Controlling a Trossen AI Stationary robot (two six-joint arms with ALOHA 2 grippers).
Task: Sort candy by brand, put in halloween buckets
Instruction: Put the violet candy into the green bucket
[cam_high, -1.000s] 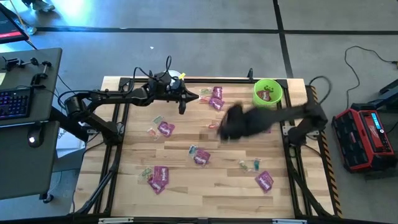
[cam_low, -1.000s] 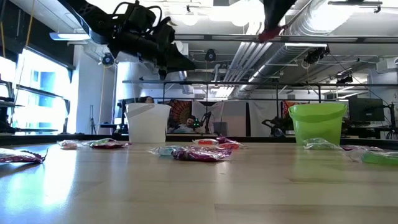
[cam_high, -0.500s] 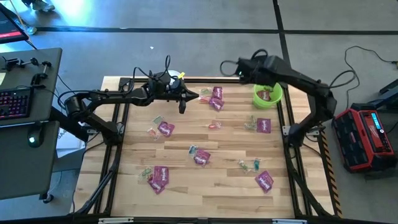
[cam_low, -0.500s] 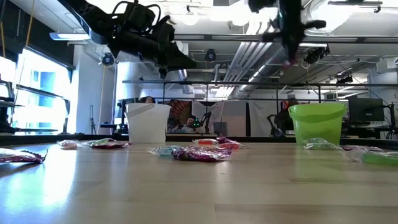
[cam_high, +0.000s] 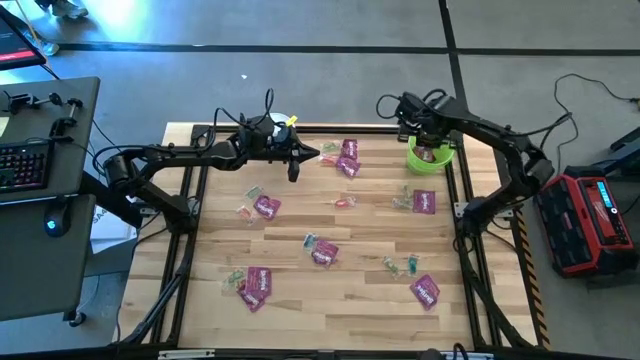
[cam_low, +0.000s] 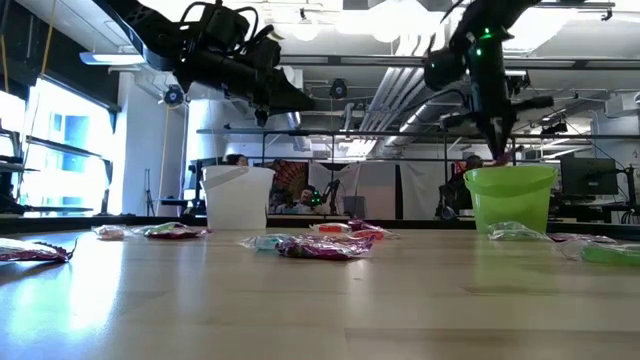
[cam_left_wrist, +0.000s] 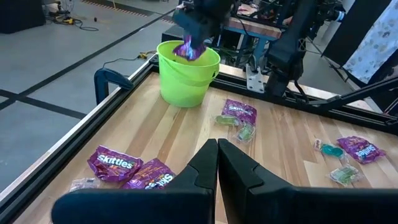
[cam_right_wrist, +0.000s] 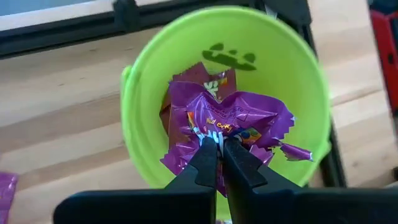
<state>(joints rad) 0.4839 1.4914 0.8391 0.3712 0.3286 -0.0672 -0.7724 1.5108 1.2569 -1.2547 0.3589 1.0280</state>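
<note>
One purple packet (cam_right_wrist: 231, 127) hangs pinched in the right jaws (cam_right_wrist: 216, 163), directly above the green bucket (cam_high: 430, 150) at the bench's far right corner; release needs only opening. Left jaws (cam_left_wrist: 217, 163) shut, empty, over the far edge, beside the white bucket (cam_low: 238, 197).

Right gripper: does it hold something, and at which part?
The right gripper pinches a purple candy packet near its middle, over the green bucket.

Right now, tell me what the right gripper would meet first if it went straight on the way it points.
The right gripper, shut on a purple Skittles packet, points into the lime green bucket. It would probably press onto the packets already inside.
</note>
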